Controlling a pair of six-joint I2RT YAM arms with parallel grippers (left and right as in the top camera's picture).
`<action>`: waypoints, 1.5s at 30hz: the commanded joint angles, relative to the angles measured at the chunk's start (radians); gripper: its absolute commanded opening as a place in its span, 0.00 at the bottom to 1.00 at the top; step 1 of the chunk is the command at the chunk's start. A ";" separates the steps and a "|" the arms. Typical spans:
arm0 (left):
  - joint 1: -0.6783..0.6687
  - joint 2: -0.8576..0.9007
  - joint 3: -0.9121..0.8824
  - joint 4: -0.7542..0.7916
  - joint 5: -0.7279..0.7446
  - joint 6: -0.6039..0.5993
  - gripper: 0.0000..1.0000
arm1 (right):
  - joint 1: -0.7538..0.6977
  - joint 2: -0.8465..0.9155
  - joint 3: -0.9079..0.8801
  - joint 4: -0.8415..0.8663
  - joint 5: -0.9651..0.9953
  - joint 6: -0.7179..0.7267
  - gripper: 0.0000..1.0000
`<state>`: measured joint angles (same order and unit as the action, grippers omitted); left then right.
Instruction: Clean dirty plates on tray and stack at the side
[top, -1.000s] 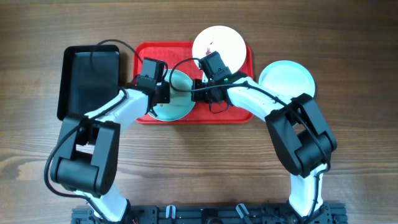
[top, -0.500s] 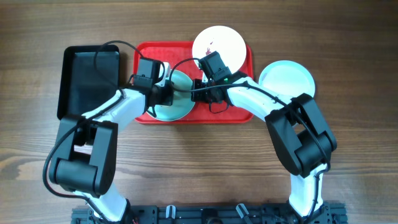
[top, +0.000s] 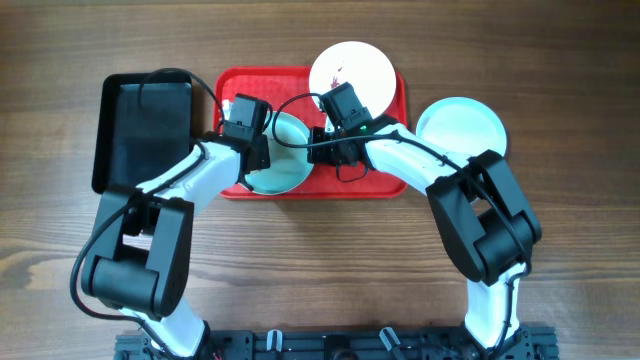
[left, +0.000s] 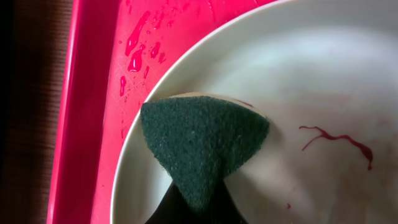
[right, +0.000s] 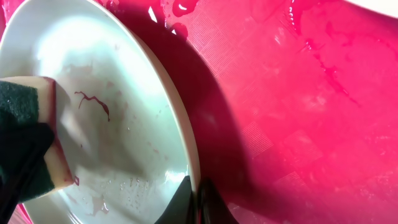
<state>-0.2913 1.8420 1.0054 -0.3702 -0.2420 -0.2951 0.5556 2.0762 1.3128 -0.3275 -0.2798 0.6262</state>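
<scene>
The red tray (top: 385, 170) holds two plates. A pale plate (top: 285, 165) is tipped up at the tray's front left, and my right gripper (top: 316, 150) is shut on its right rim (right: 186, 149). Against this plate's inner face (left: 323, 74) sits a dark green sponge (left: 205, 140), with my left gripper (top: 262, 150) shut on it. A thin reddish smear (left: 336, 138) lies just right of the sponge, which also shows in the right wrist view (right: 22, 143). A white plate (top: 352, 72) with a small red smear lies flat at the tray's back right.
A third pale plate (top: 460, 128) lies on the wooden table right of the tray. A black rectangular tray (top: 145, 130) sits to the left. Red droplets (left: 140, 50) and wet patches (right: 323, 68) spot the tray floor.
My left gripper with the sponge slid a little left over the plate. The right gripper and the tipped plate stayed put.
</scene>
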 joint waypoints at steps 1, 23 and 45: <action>-0.005 0.083 -0.073 -0.035 0.173 0.169 0.04 | 0.006 0.021 0.015 -0.002 -0.013 -0.024 0.04; 0.022 0.082 0.079 -0.221 0.252 0.196 0.04 | 0.006 0.021 0.015 0.002 -0.014 -0.024 0.04; 0.041 0.200 0.211 -0.185 0.397 0.130 0.04 | 0.006 0.021 0.015 -0.005 -0.016 -0.024 0.04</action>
<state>-0.2584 1.9678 1.2278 -0.5159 0.1608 -0.1474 0.5549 2.0762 1.3128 -0.3279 -0.2794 0.6266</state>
